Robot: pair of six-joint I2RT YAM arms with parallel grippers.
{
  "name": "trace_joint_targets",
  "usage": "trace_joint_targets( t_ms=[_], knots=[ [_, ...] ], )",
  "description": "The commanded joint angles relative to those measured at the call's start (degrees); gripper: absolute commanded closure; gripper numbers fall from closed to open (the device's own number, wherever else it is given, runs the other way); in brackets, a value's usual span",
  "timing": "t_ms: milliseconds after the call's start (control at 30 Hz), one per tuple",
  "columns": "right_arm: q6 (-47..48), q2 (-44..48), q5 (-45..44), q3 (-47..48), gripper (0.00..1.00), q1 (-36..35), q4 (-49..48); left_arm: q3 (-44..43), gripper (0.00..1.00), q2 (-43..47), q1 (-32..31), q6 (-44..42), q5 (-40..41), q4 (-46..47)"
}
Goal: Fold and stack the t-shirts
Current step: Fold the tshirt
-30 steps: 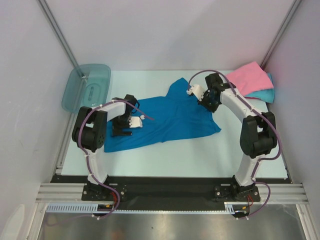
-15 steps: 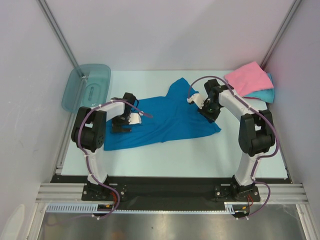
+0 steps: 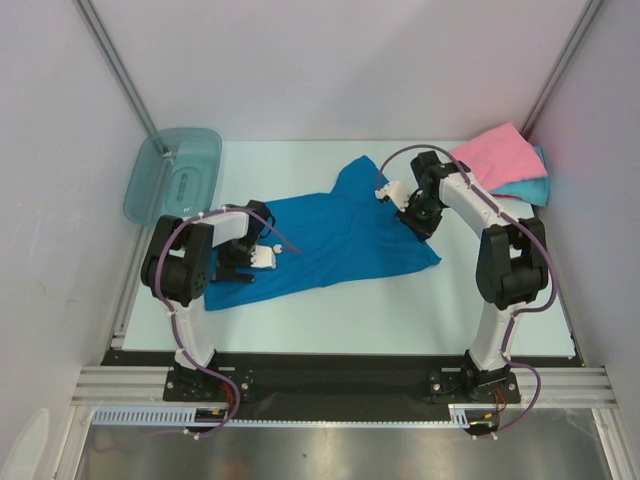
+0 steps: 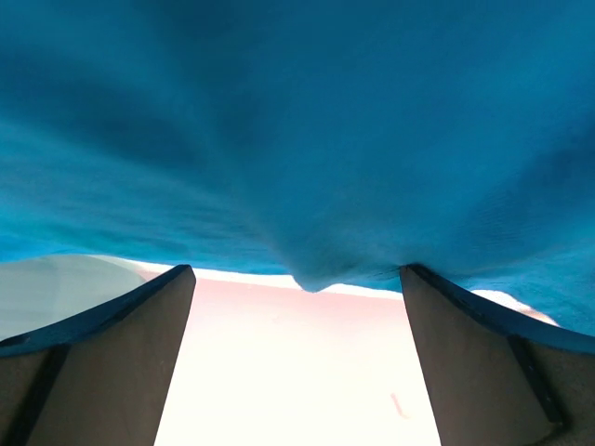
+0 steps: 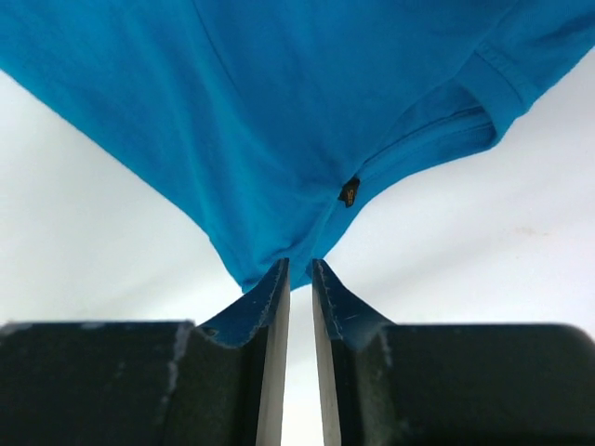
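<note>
Right pincer [image 5: 299,265] nearly shut but empty above an edge of deep blue t-shirt [image 5: 279,121]; left pincer [image 4: 297,271] wide apart, tips half-hidden by that cloth.

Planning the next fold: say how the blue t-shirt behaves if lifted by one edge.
Likely floppy: the blue t-shirt lies creased and tapers to a point at the right gripper. Probably light, as the cloth seems thin. Pushed, it would likely bunch, not slide whole.
</note>
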State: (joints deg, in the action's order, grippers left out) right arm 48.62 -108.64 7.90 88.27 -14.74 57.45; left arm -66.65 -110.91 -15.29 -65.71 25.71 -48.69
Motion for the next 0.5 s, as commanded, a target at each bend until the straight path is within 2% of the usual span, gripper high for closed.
trace_joint_targets(
  t_ms=[0,467],
  knots=[
    [1.7,0.0,2.8,3.6,0.79,0.7,4.5,3.4,0.00,0.2,1.3,-2.8,2.1,-1.8],
    [5.5,-3.8,8.4,8.8,0.83,2.3,17.7,-1.3,0.00,-3.2,1.5,-1.8,1.9,-3.1]
  ],
)
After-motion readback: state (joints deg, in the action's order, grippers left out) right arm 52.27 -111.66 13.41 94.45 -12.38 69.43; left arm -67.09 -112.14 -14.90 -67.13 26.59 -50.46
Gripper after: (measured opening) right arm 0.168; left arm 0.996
